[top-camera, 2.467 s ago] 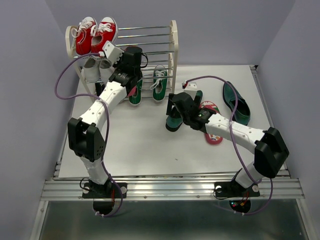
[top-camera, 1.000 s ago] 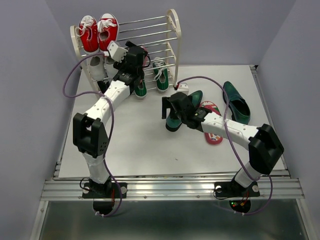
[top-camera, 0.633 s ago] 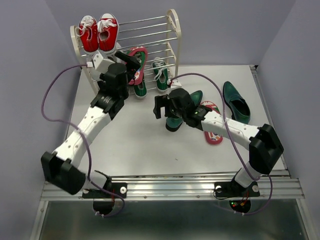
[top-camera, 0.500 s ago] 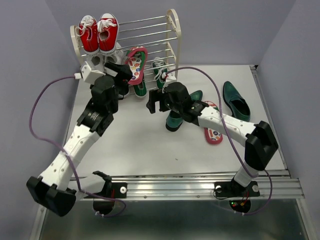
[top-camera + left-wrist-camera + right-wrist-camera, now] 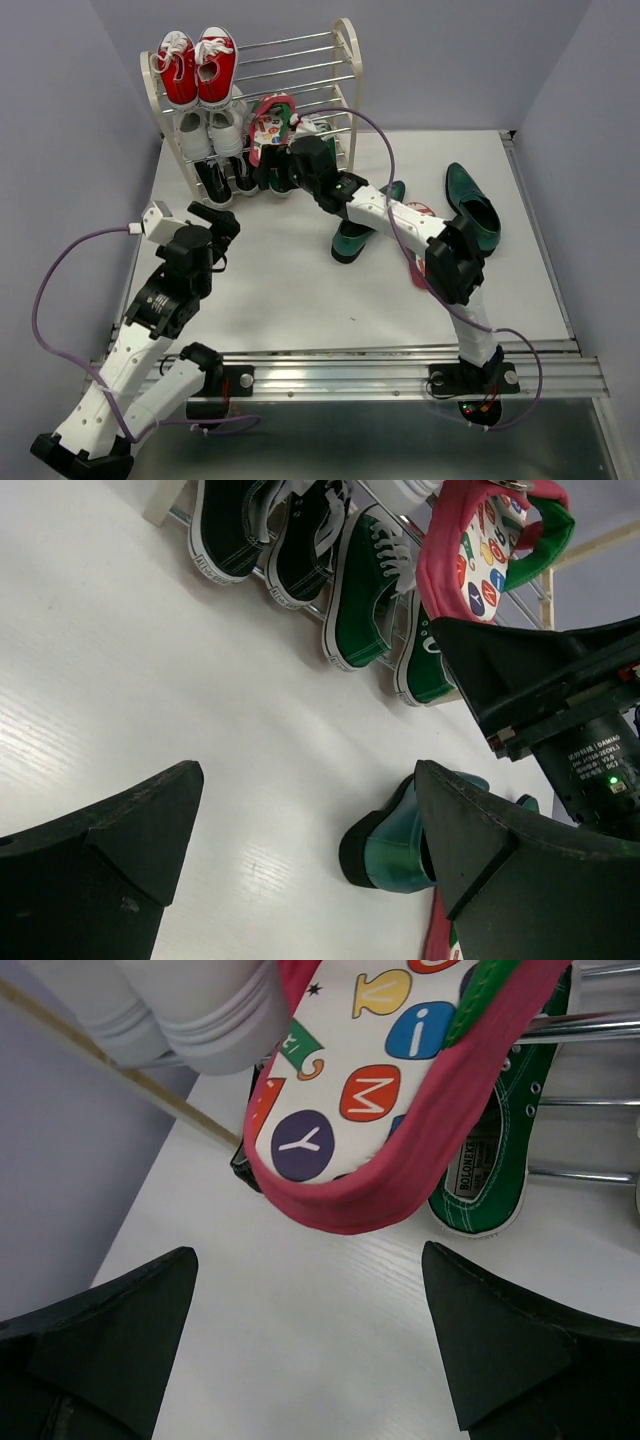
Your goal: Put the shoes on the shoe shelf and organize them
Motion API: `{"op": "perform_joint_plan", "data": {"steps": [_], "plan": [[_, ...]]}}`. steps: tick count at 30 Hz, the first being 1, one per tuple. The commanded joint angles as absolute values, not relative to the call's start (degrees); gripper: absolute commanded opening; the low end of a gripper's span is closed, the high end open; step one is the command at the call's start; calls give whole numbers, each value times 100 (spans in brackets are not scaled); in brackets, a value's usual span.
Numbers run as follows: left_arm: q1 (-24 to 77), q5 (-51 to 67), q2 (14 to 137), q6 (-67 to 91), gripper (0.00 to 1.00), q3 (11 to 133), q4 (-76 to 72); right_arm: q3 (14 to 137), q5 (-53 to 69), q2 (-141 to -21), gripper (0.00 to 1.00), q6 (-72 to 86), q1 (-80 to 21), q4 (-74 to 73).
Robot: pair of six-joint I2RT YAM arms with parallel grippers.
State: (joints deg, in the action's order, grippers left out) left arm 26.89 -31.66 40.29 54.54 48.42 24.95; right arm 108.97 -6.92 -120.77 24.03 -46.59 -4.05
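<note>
You can count two green sneakers (image 5: 365, 590) with white laces, side by side on the lowest tier of the shoe shelf (image 5: 347, 60), just right of two black sneakers (image 5: 235, 525). Two white sneakers (image 5: 215, 125) stand on the middle tier and two red sneakers (image 5: 197, 68) on the top tier at its left end.

One flip-flop (image 5: 400, 1090) lies tilted on the middle tier. Its pink heel hangs out over the front rods, and you can see the insole with coloured letters and the green strap. The second flip-flop (image 5: 421, 274) lies on the worktop (image 5: 300, 300), partly under the right arm. Two dark green glossy loafers are also on the worktop. One loafer (image 5: 352, 238) is near the middle and the other loafer (image 5: 472, 208) is well to the right.

Your right hand (image 5: 308, 1255) is just in front of the hanging heel, with its fingers apart and nothing between them. Your left hand (image 5: 305, 780) is also spread and holds nothing. It is near the worktop's left edge, well apart from the shelf.

The top tier shows bare rods to the right of the red pair. A wide white strip of worktop lies between the shelf and the near edge.
</note>
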Motion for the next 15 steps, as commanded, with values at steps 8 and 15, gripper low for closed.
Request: {"op": "perform_joint_plan", "data": {"steps": [8,15], "plan": [[2681,-3612,3525,5344,99,4737,3006,12304,-2215,-12761,100,4148,-4729,-756],[2672,-3612,3410,5221,99,4711,2857,12831,-1977,-13368,100,4614,-4729,-738]]}}
